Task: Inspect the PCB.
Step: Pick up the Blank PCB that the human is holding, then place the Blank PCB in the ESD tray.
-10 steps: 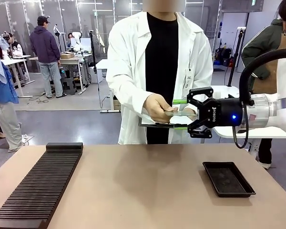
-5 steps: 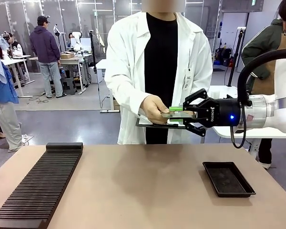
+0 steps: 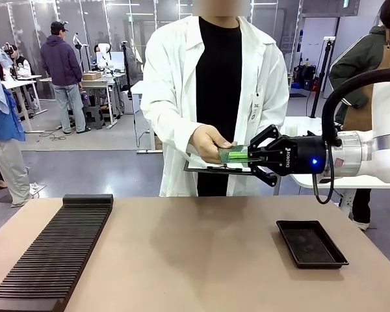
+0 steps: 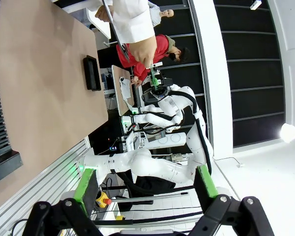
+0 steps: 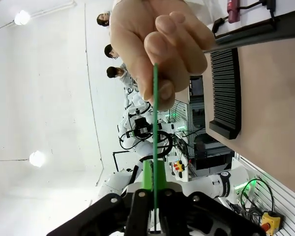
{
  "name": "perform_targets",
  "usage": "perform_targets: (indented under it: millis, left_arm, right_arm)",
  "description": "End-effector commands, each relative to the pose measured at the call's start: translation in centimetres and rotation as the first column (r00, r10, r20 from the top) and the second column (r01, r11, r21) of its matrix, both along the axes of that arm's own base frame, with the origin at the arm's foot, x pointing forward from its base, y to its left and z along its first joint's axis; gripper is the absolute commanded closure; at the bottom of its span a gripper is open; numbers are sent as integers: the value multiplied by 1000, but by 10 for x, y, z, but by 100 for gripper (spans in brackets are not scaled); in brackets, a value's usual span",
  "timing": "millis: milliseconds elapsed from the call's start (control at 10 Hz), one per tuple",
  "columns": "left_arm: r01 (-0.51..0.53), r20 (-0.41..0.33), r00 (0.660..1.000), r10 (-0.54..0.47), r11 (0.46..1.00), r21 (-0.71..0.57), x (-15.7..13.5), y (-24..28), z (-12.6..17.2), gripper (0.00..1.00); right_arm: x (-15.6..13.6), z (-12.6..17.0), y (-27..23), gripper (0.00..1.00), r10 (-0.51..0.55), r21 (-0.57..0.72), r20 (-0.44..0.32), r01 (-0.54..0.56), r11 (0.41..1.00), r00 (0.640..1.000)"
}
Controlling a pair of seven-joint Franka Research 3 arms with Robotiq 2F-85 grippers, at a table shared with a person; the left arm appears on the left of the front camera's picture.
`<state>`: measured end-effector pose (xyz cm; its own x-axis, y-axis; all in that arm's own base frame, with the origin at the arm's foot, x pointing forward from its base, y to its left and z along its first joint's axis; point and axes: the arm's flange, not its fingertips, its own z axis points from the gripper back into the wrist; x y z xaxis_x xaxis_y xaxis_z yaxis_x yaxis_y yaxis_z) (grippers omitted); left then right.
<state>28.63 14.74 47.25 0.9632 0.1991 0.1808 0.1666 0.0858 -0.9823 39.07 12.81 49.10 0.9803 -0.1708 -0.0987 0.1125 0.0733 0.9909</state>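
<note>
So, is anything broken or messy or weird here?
No, nothing stands out. The PCB is pinched between the person's hand and the right end effector, up above the table, and it looks whole. The black tray lies flat on the table, and the slotted rack sits tidy.

Table [image 3: 201, 260] middle open — slotted rack [image 3: 58, 250] left; black tray [image 3: 311, 244] right; person's hand [image 3: 208, 143] above far edge.

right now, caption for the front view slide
Right gripper shut on the PCB while a person's hand holds its other end.
</note>
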Motion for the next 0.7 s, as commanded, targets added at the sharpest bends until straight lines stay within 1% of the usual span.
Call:
perform_targets:
  millis: [0,100,600]
  left_arm:
    - [0,7,1000,0,1000,-3,1,0,0,0]
    - [0,7,1000,0,1000,-3,1,0,0,0]
    - [0,7,1000,0,1000,-3,1,0,0,0]
  right_arm:
    - [-1,-6,-6,100,-18,21,14,17,1000,1000]
    - [0,0,0,100,0,0,0,0,1000,1000]
    - [0,0,0,100,0,0,0,0,1000,1000]
